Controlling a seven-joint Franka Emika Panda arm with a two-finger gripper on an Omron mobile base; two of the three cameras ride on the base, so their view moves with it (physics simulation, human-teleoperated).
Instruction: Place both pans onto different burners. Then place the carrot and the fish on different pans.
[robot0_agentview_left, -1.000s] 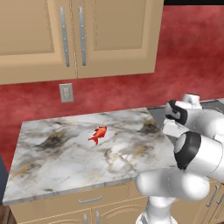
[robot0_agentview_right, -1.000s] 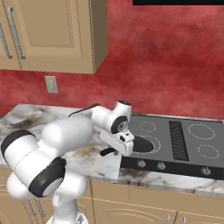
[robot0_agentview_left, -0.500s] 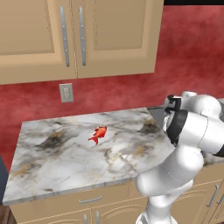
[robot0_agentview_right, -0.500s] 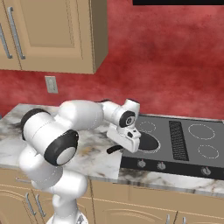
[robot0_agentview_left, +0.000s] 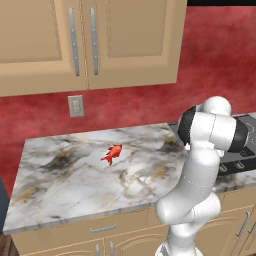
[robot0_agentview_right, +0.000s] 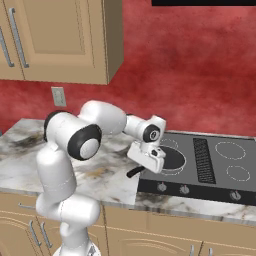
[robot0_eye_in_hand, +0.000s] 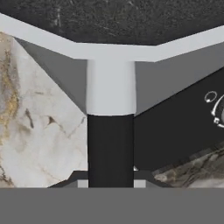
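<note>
One dark pan lies level over the front left burner of the cooktop; whether it touches the glass I cannot tell. My gripper is shut on its black handle, close to the bowl. In the hand view the handle runs straight up between my gripper tips into a grey neck and the pan's dark wall. The red-orange fish lies on the marble counter, well left of the arm. The carrot is out of view.
Other burners ring the slatted vent, with knobs along the cooktop's front. Wall cabinets hang above the counter, and an outlet sits on the red wall. My own elbow covers the cooktop's left edge.
The arm has swung and carried the pan slightly to the right, still over the front left burner. The fish has stayed put.
</note>
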